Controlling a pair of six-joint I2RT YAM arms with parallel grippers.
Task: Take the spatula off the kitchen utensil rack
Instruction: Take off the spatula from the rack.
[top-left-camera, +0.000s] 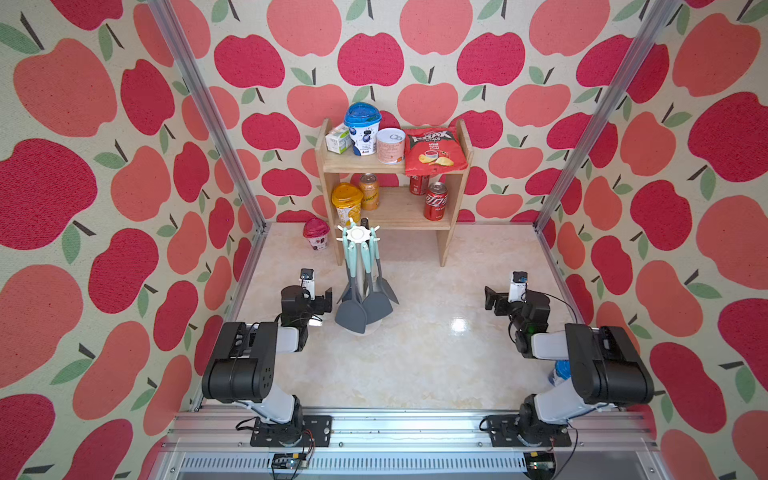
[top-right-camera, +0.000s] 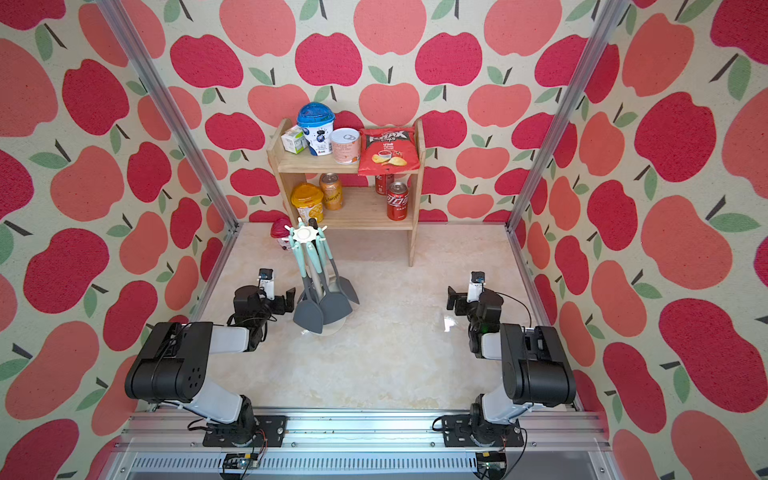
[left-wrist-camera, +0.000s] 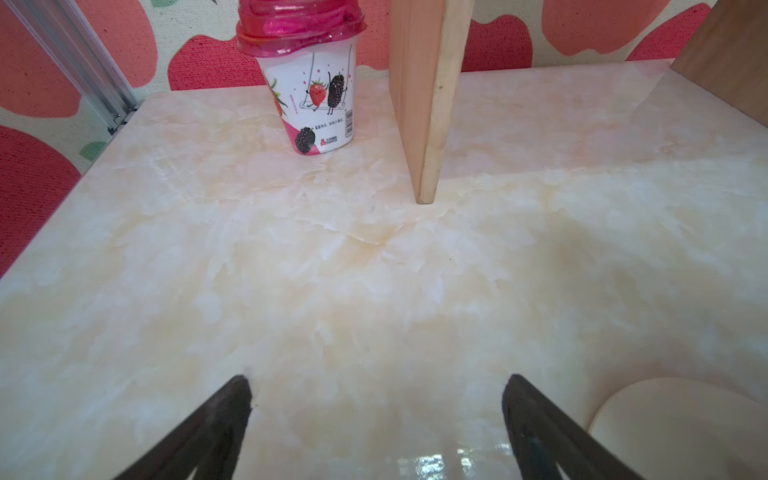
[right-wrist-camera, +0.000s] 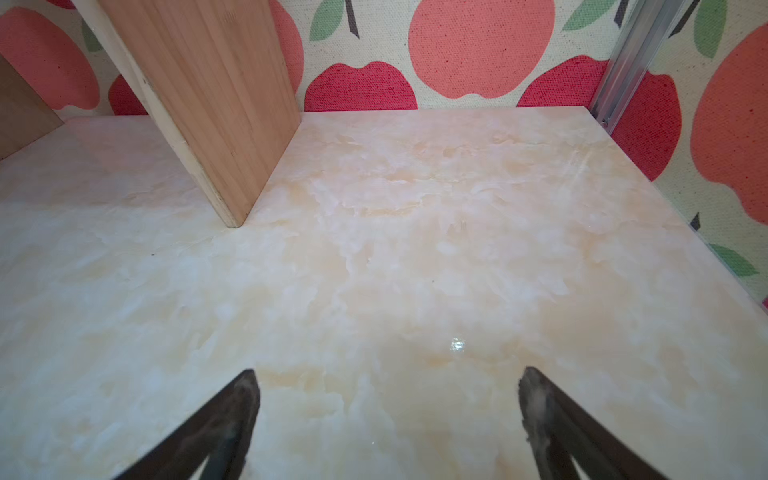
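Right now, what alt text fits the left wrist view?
The left gripper hangs open over a marble table. Beyond stand a pink-lidded berry cup and a wooden shelf leg. The rack's white base edges in.

Lab test booth: aluminium frame (top-left-camera: 203, 99), apple-print backdrop (top-left-camera: 490, 58), marble-look tabletop (top-left-camera: 415, 353).

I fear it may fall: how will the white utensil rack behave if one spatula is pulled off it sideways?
The kitchen utensil rack probably tips easily: it stands tall and thin on a small round base, with several utensils hung near the top. The front spatula likely swings freely, as it hangs there. Lifting upward seems safer.
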